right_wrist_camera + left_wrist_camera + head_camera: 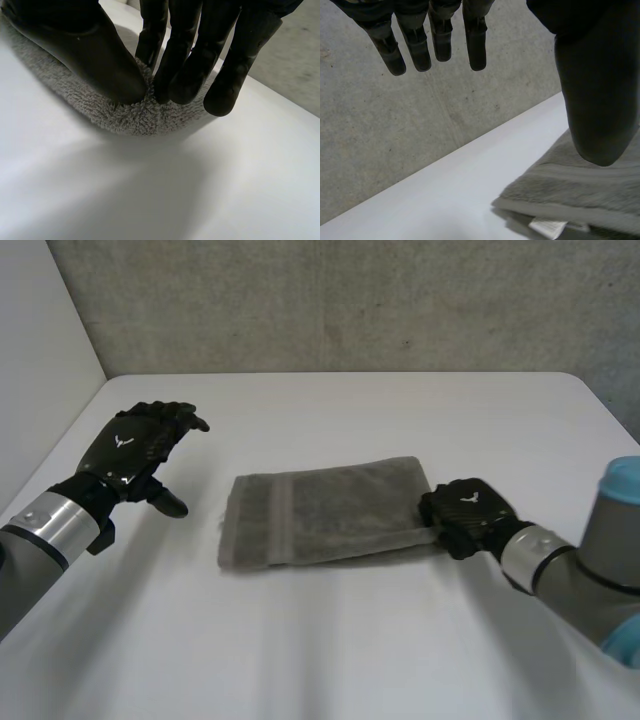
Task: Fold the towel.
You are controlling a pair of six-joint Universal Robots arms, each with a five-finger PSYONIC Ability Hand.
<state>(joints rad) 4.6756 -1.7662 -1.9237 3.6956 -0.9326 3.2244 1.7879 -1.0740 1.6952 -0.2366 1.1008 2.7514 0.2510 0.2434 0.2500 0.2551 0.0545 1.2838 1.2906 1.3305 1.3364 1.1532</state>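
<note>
Head view: we find the towel (330, 512), grey and folded, lying flat at the centre of the table (350, 660). At the towel's 3 o'clock edge sits the right hand (463, 515). The right wrist view shows its thumb and fingers (182, 65) curled down, pinching that edge between them. At 9 o'clock, well apart from the towel, the left hand (135, 448) hangs over the table, fingers straight and spread from the thumb, holding nothing. A grey wall (350, 300) stands at 12 o'clock.

Left hand (135, 445) raised, fingers (417, 50) straight, right hand (465, 515) low, fingers (185, 75) pinched to thumb (100, 60)
</note>
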